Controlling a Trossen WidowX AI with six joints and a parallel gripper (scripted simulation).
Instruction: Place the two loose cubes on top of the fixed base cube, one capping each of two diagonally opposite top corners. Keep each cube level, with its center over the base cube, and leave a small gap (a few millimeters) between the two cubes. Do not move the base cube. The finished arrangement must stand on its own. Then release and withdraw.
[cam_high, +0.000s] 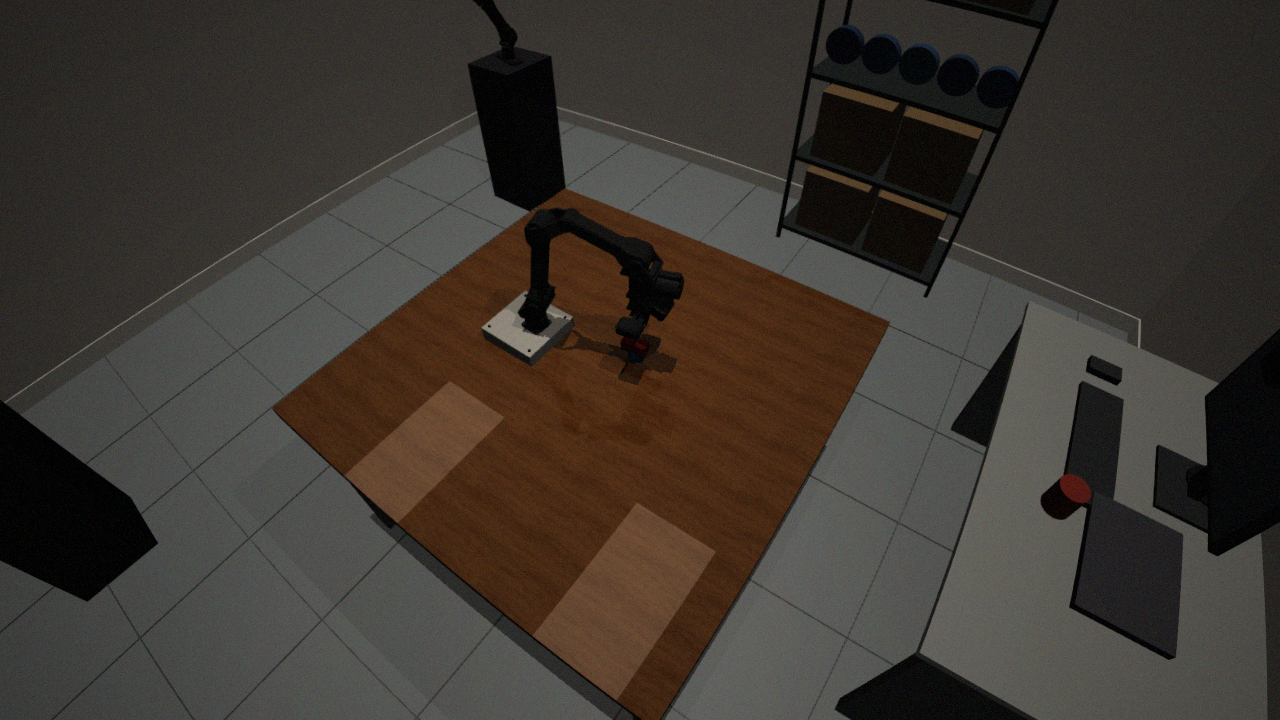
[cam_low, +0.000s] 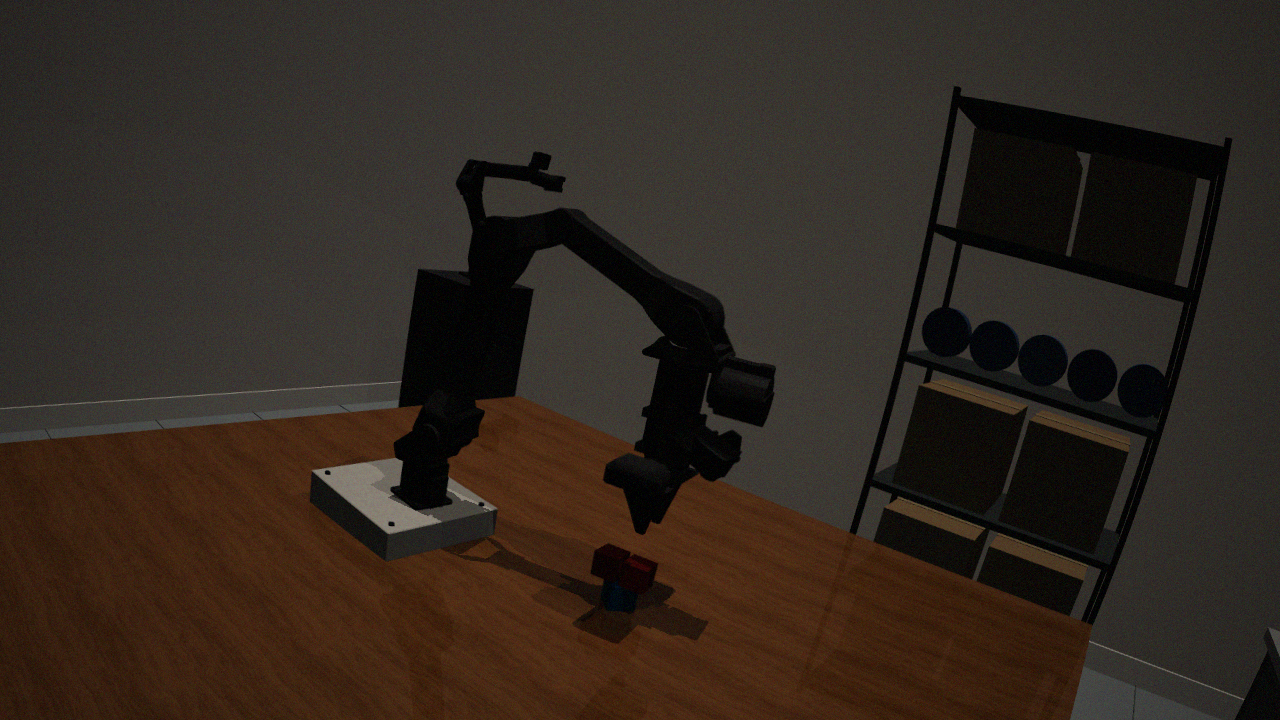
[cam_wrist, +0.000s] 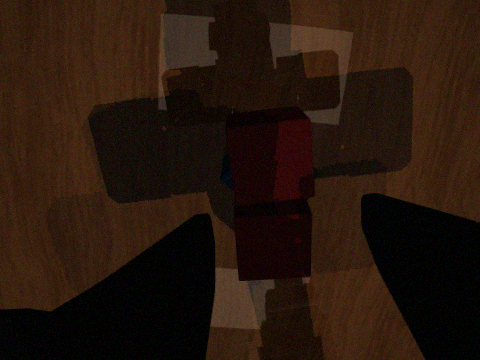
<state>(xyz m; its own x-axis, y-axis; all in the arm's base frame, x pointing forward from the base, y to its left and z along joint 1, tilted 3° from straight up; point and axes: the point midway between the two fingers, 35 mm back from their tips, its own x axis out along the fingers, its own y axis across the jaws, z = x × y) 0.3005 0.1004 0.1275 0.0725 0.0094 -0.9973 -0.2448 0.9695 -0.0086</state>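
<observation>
Two red cubes rest side by side on the blue base cube (cam_low: 619, 597) (cam_wrist: 227, 173). One red cube (cam_low: 609, 562) (cam_wrist: 273, 245) is on the arm-base side. The other red cube (cam_low: 639, 574) (cam_wrist: 270, 162) is on the far side. Both look roughly level. A narrow dark line separates them; its exact width cannot be told. Most of the base cube is hidden under them, so how each sits over its corner is unclear. My gripper (cam_low: 650, 524) (cam_wrist: 286, 219) is open and empty, above the cubes, with no contact visible in the exterior view.
The arm stands on a white base plate (cam_high: 514, 335) (cam_low: 353, 488) on the wooden table (cam_high: 716, 402) (cam_low: 223, 617). Two pale rectangles (cam_high: 425, 452) (cam_high: 626, 595) lie near the table's front edge. A shelf rack and a white desk (cam_high: 993, 555) stand beyond the table.
</observation>
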